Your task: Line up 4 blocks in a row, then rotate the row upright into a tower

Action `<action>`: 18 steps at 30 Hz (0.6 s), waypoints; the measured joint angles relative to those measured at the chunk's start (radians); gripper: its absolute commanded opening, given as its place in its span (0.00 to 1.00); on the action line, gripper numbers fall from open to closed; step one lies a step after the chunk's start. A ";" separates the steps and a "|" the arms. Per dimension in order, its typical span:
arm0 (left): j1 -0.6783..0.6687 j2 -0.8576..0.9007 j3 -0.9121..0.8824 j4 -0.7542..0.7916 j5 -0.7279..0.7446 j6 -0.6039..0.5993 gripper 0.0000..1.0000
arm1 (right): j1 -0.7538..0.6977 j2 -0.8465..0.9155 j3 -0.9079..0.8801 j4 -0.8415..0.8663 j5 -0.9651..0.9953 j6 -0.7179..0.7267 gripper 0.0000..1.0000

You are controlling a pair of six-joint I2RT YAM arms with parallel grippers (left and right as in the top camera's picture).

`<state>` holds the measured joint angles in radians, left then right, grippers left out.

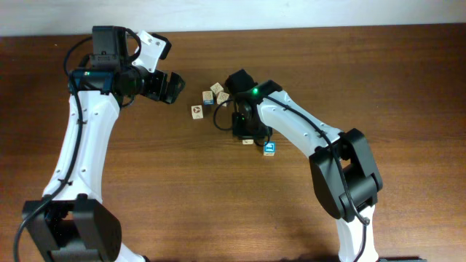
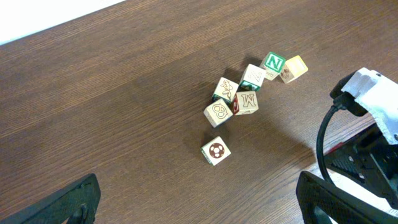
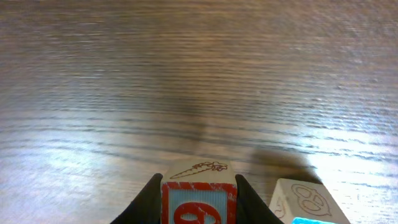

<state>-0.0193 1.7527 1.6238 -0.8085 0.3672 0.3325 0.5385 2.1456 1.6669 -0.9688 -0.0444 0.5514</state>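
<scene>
While the right gripper (image 3: 198, 183) clamps the red-numeral block (image 3: 199, 206), a blue-edged block (image 3: 305, 200) sits just beside it; left gripper (image 2: 196, 194) gapes wide near the tan cubes (image 2: 218, 112) and green N block (image 2: 273, 63).

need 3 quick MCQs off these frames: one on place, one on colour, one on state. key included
1. Where does the ball-face block sit?
A) alone, apart from the block cluster
B) stacked on the cluster
C) clamped in a gripper

2. The N block has a printed face that is:
A) yellow
B) green
C) red

3. The left gripper is:
A) shut on a block
B) shut, empty
C) open, empty

Key: 1 A, a clear gap separates it from the rest. 2 B, green surrounds the N. 3 C, its fingers stand wide apart with nothing between them.
</scene>
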 measured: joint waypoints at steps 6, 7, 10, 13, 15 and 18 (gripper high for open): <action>0.000 0.000 0.000 0.000 0.000 0.000 0.99 | 0.000 -0.003 -0.074 0.006 0.034 0.069 0.23; 0.000 0.000 0.000 0.000 0.000 0.000 0.99 | 0.000 -0.005 -0.077 0.008 0.036 0.071 0.23; 0.000 0.000 0.000 0.000 0.000 0.000 0.99 | 0.000 -0.008 -0.082 0.010 0.045 0.076 0.28; 0.000 0.000 0.000 0.000 0.000 0.000 0.99 | 0.000 -0.008 -0.082 -0.010 0.048 0.077 0.32; 0.000 0.000 0.000 0.000 0.000 0.000 0.99 | 0.000 -0.008 -0.084 -0.024 0.047 0.077 0.38; 0.000 0.000 0.000 0.000 0.000 0.000 0.99 | 0.000 -0.008 -0.097 -0.038 0.047 0.077 0.40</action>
<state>-0.0193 1.7527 1.6238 -0.8085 0.3672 0.3325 0.5385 2.1380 1.5696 -1.0069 0.0021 0.6285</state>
